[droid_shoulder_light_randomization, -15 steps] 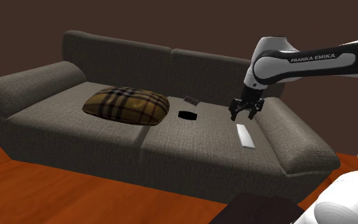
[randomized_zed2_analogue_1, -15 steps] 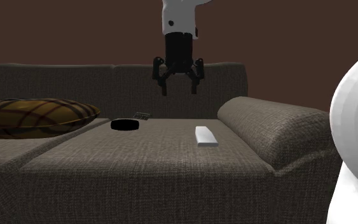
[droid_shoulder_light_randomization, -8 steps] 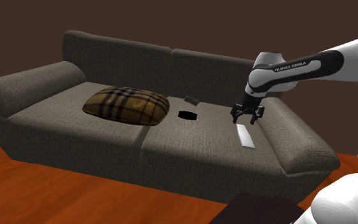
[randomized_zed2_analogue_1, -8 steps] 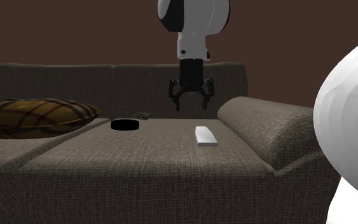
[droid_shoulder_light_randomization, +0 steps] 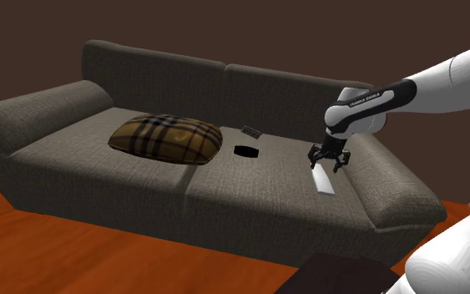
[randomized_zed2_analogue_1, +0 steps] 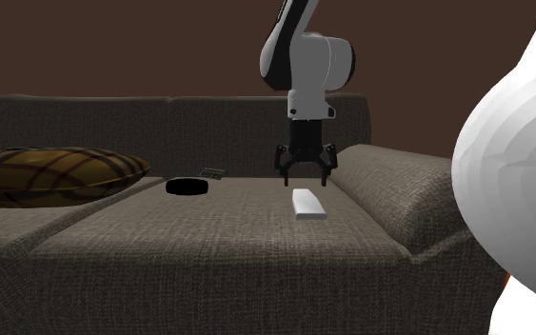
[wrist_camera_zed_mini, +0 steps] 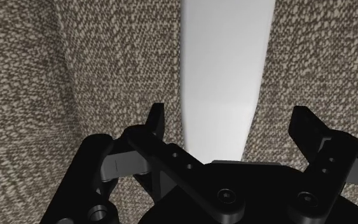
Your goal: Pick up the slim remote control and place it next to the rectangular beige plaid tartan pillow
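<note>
- Gripper (randomized_zed2_analogue_1: 305, 178): all black, its two fingers spread wide, poised just above the far end of the remote control (randomized_zed2_analogue_1: 307, 204). In the wrist view the fingertips (wrist_camera_zed_mini: 158, 116) stand clear of the remote's two long edges with cushion weave showing between, so nothing is clasped.
- Sofa (droid_shoulder_light_randomization: 99, 159): a long grey-brown piece in coarse speckled weave, with rounded armrests. Its near edge is cut off in the second exterior view.
- Arm (droid_shoulder_light_randomization: 442, 83): white with dark joints. A large white part of it blocks the second exterior view's right side (its outline runs off the edge).
- Pillow (droid_shoulder_light_randomization: 167, 138): rectangular and plump, in brown-and-tan plaid with dark stripes. It lies on the seat cushion at the shoulder view's left, and the second exterior view crops its far end.
- Remote control: a slim, plain white slab with no buttons to be made out. It lies flat on the seat cushion at the shoulder view's right, near the armrest and well apart from the pillow.
- Black disc (droid_shoulder_light_randomization: 245, 151): flat and oval, on the seat between the pillow and the remote.
- Small dark object (droid_shoulder_light_randomization: 251, 131): near the backrest, too small to identify.
</note>
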